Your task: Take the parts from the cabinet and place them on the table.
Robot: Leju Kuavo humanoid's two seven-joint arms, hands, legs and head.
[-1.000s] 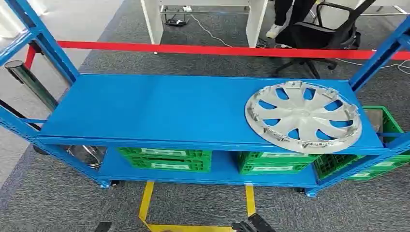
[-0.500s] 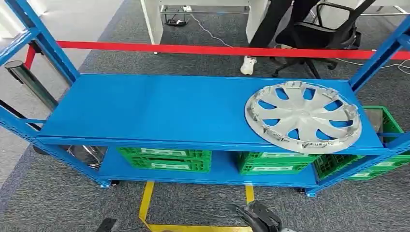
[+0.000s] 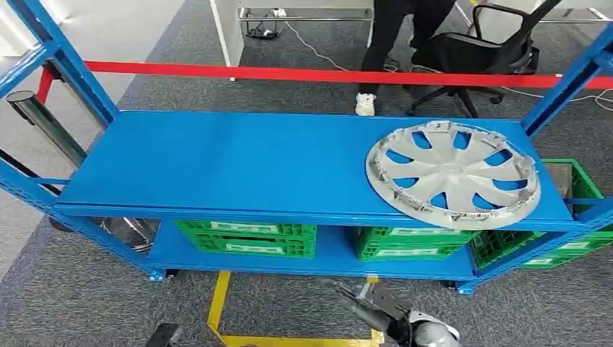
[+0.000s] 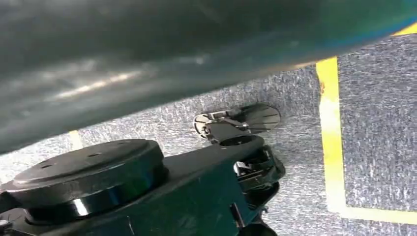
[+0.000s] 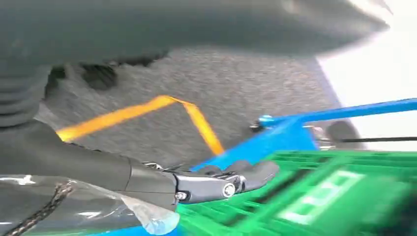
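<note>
One hubcap sits on the right end of the blue shelf, lying flat with the clip side up. It's round, so there's no real long axis; its front rim pokes slightly past the shelf's front edge. The right hand is low in front of the rack with fingers stretched out and holding nothing, well below the hubcap. The left hand barely peeks in at the bottom of the head view — can't tell whether it's open or closed. Biggest risk, probably: the hand has to clear the shelf's front edge going up, and a bump on that overhanging rim could tip or slide the hubcap off. It's also wide and thin, so a one-sided pinch could let it droop or slip. A person is walking behind the red tape — worth watching.
</note>
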